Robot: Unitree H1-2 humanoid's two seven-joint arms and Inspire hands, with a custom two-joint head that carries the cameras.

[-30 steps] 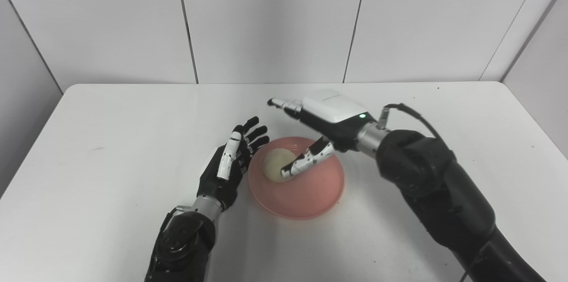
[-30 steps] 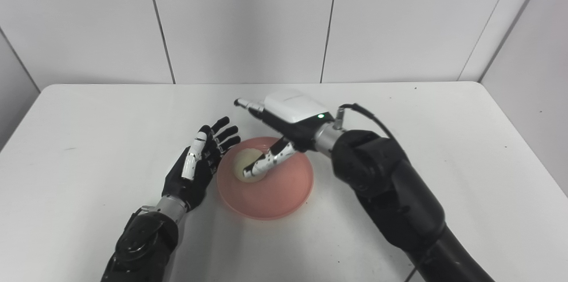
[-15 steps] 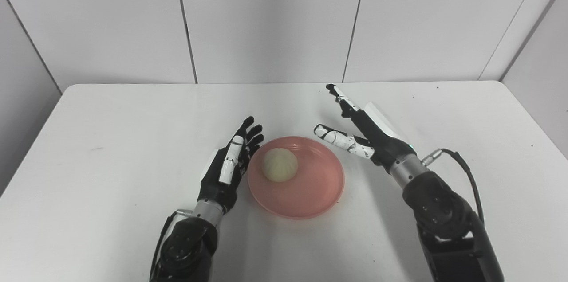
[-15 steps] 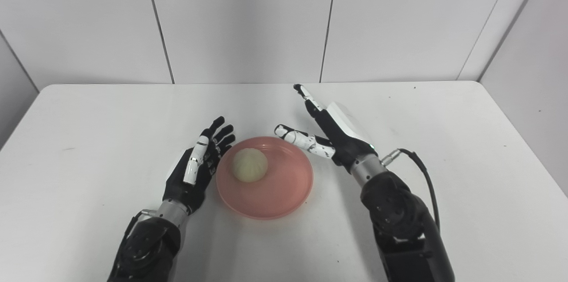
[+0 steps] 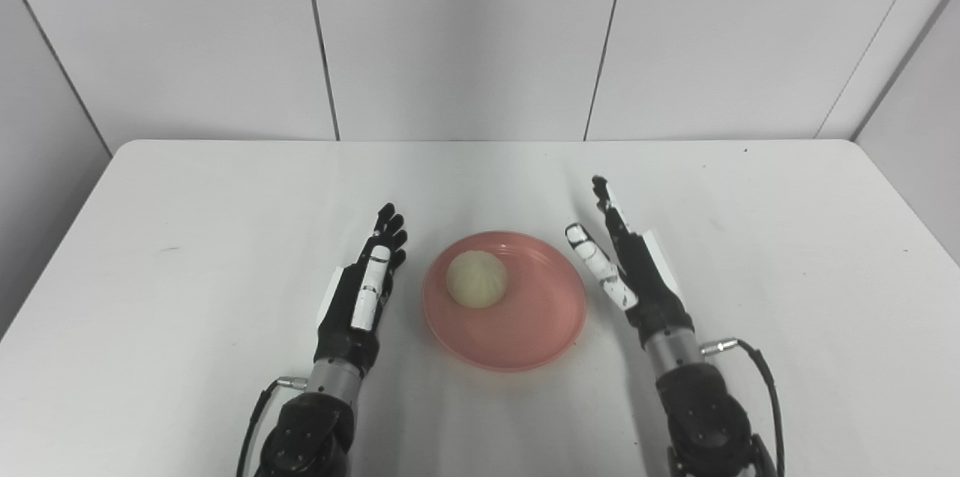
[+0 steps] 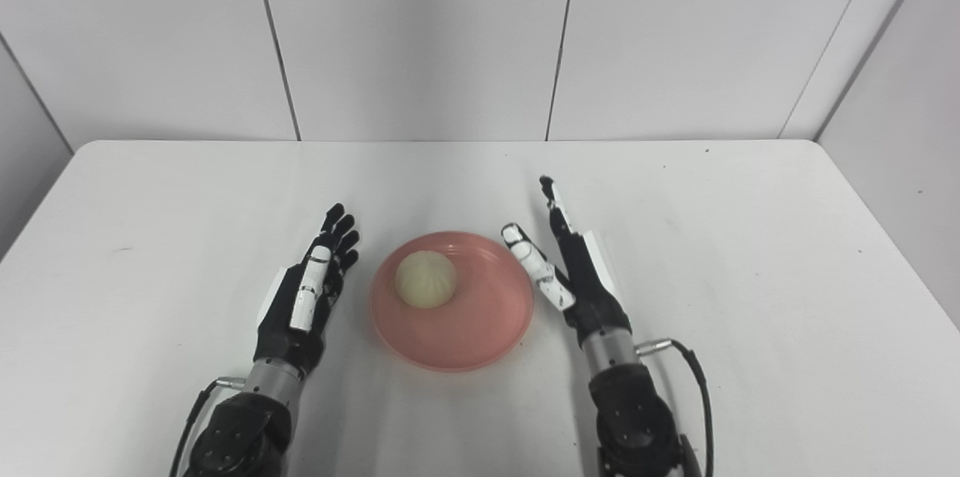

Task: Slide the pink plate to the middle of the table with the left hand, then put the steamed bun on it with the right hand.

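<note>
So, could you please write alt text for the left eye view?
A steamed bun sits on a pink plate in the middle of a white table. The left hand and right hand rest open on either side, touching neither.

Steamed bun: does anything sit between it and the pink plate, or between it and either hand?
Nothing visible. The pale round steamed bun already rests on the round pink plate; the left hand and right hand flank the plate, open.

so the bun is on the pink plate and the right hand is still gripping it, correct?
Not quite. The steamed bun does sit on the pink plate, but the right hand is open beside the plate, holding nothing. The left eye view shows this.
</note>
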